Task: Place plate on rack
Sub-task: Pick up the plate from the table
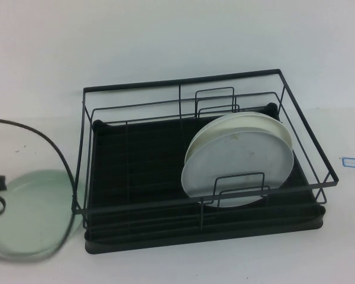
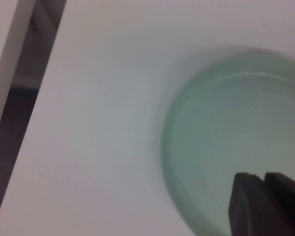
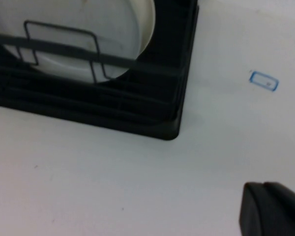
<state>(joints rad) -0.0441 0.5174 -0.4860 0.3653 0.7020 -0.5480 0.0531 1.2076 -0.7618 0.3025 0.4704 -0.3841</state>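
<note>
The pale mint-green plate [image 1: 28,213] lies flat on the white table, left of the rack, and fills the right part of the left wrist view [image 2: 236,132]. The black wire rack [image 1: 142,228] stands in the middle of the table. My left gripper [image 2: 259,178] hovers over the plate's near part with its fingers pressed together, holding nothing. My right gripper [image 3: 263,186] is shut and empty above bare table, off the rack's corner [image 3: 169,129]. It is out of the high view.
Two pale plates [image 1: 239,160] stand on edge in the rack's right half, also in the right wrist view [image 3: 73,34]. A dark cable [image 1: 53,148] loops over the mint plate. A small blue-outlined tag [image 1: 351,161] lies right of the rack. The table edge [image 2: 19,113] is near.
</note>
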